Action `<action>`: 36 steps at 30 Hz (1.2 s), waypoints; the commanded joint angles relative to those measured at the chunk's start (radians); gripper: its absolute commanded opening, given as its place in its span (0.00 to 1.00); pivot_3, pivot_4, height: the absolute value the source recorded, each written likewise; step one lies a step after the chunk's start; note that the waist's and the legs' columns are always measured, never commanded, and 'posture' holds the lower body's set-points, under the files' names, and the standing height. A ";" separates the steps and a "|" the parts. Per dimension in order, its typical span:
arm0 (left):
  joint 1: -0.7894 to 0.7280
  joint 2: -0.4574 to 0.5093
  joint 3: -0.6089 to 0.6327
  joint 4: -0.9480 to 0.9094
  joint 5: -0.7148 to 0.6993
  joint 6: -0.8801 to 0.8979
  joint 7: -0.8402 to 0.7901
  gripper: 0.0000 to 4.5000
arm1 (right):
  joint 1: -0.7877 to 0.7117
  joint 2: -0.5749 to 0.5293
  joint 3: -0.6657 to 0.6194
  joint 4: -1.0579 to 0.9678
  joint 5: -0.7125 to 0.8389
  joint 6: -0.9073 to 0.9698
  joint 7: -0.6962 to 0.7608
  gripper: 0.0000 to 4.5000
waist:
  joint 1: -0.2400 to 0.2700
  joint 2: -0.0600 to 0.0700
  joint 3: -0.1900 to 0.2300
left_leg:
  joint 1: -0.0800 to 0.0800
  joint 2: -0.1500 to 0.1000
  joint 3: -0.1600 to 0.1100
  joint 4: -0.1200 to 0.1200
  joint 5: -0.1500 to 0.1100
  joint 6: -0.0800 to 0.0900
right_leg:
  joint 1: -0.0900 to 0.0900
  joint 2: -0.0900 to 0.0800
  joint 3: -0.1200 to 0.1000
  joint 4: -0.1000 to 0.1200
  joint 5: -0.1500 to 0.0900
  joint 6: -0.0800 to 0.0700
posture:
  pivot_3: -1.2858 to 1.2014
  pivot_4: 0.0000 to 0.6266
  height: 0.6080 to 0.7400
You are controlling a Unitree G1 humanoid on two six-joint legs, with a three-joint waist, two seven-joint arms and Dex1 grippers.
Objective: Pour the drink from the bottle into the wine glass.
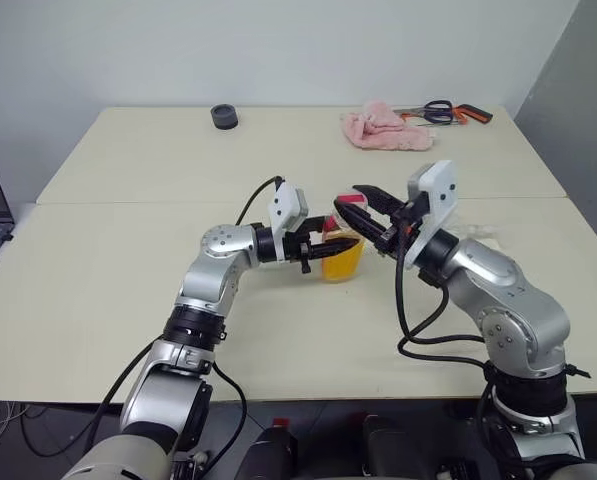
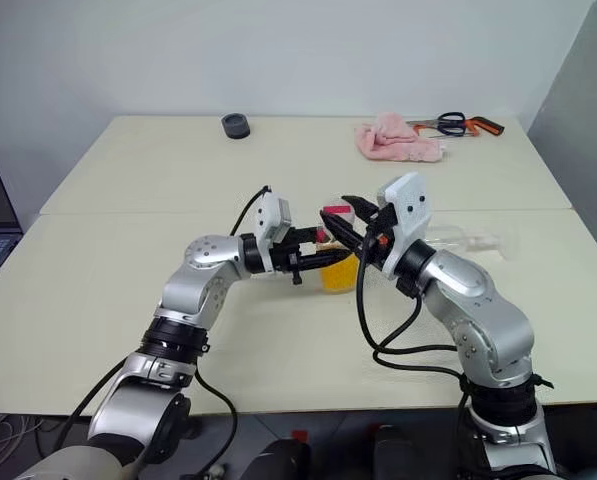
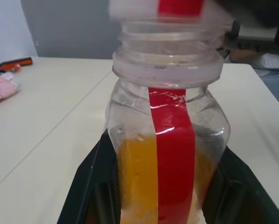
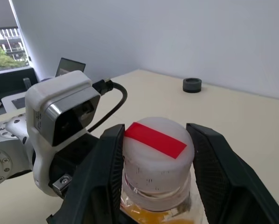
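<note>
1. The bottle (image 1: 342, 262) is held in the air above the middle of the table (image 1: 128, 290), with the orange drink (image 1: 344, 266) filling its lower part.
2. The left gripper (image 1: 330, 247) comes in level from the robot's left and is clamped tight on the bottle's body; the left wrist view shows its black fingers (image 3: 85, 186) pressing both sides of the clear plastic, with the red stripe (image 3: 174, 154) running down the front.
3. The right gripper (image 1: 363, 212) reaches over from the other side at the cap (image 4: 157, 154). The right wrist view shows a finger (image 4: 104, 163) on each side of the white-and-red cap, close against it, but whether they actually pinch it cannot be told.
4. The right eye view shows the wine glass (image 2: 468, 241) lying on its side on the table behind the right arm.
5. At the far edge lie a pink cloth (image 1: 383, 127), scissors (image 1: 440, 111) and a small dark ring (image 1: 224, 116).
</note>
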 commanded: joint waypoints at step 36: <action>-0.025 0.018 0.047 -0.042 -0.036 -0.022 0.022 0.37 | 0.600 -0.210 -0.278 0.244 -0.240 -0.338 0.006 0.46 | 0.000 0.000 0.000 | 0.004 0.001 0.003 0.000 0.000 0.001 | 0.003 0.004 0.001 0.001 0.000 0.000 | 0.52 0.24 1.00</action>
